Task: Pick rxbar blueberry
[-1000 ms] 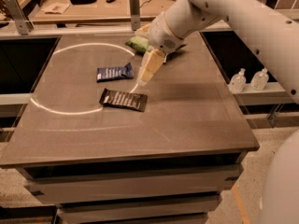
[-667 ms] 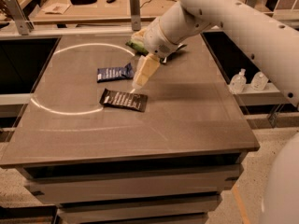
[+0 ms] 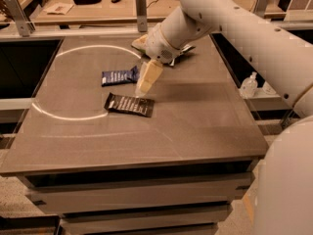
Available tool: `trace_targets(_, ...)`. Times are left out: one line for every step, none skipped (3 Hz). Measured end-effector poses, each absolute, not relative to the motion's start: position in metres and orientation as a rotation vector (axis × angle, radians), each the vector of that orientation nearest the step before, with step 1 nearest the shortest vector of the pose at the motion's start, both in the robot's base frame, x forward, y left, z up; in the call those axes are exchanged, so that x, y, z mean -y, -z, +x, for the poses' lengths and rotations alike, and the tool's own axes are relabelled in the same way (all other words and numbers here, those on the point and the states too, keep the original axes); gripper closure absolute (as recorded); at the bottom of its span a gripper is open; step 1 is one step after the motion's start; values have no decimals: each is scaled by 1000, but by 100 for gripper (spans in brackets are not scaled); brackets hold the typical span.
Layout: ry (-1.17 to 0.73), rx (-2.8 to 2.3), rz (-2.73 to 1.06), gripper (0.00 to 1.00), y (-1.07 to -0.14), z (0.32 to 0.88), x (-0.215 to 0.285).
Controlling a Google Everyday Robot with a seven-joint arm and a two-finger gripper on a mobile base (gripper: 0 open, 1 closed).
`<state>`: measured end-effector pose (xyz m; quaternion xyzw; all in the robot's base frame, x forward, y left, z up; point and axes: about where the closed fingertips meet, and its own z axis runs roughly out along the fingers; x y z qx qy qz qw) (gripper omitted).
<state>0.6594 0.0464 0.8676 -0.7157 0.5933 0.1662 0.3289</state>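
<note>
The rxbar blueberry is a small flat navy wrapper with pale lettering, lying on the grey table left of centre. A dark brown bar wrapper lies just in front of it. My gripper hangs from the white arm that reaches in from the right. Its cream-coloured fingers point down and left, just right of the blue bar and above the far edge of the brown bar. It holds nothing.
A crinkled green bag lies at the back of the table, mostly hidden behind my wrist. A white arc is drawn on the table's left half. A second table with small items stands behind. A spray bottle sits to the right.
My gripper has shifted a little to the left, closer to the blue bar. The bars and the bag have not moved.
</note>
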Motion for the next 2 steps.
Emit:
trace_targets(-477, -1538, -1905, 0, -863, 661, -50)
trace_targets(-525, -1524, -1933, 0, -858, 661, -54)
